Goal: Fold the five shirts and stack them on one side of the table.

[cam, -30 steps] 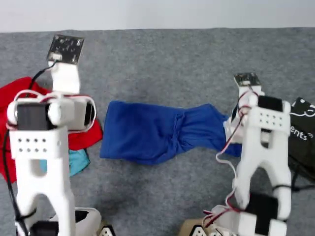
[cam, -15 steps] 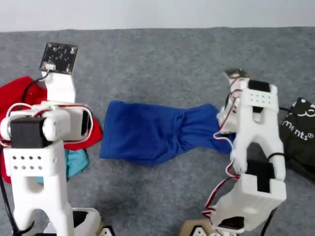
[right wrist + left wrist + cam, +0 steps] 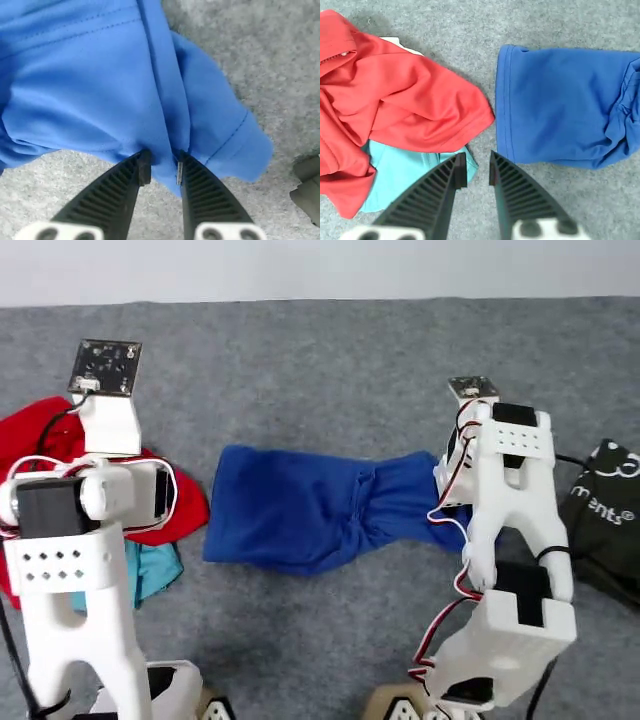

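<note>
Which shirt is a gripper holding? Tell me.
None yet: the right gripper is still part open around a fold at the edge of the blue shirt. No gripper holds the red shirt, the teal shirt or the black shirt.

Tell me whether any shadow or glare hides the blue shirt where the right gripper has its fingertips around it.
High view: light is even and soft, no glare; the right arm itself, not a shadow, covers the end of the blue shirt. Right wrist view: only soft shading in the folds, and the cloth between the fingertips of the right gripper reads plainly.
</note>
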{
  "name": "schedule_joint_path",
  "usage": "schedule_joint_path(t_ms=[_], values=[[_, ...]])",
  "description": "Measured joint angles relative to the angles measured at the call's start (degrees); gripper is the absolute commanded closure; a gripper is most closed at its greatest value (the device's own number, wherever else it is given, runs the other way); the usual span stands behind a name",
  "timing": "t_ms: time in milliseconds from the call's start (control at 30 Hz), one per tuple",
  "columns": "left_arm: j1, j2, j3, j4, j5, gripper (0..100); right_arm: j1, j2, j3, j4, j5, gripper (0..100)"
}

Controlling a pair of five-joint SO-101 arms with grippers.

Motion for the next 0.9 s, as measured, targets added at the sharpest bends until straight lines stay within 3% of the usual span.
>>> schedule_joint_path(t_ms=[167, 367, 900], values=[[0.1, 0.0, 0.0, 0.0, 0.0, 91, 0.1, 0.0, 0.0, -0.5, -2.2, 88.9], [0.1, 0.0, 0.0, 0.0, -2.6, 91, 0.1, 0.0, 0.0, -0.4, -2.6, 80.8], [0.1, 0.0, 0.0, 0.0, -3.1, 91, 0.1, 8.0, 0.0, -0.2, -3.0, 85.6]])
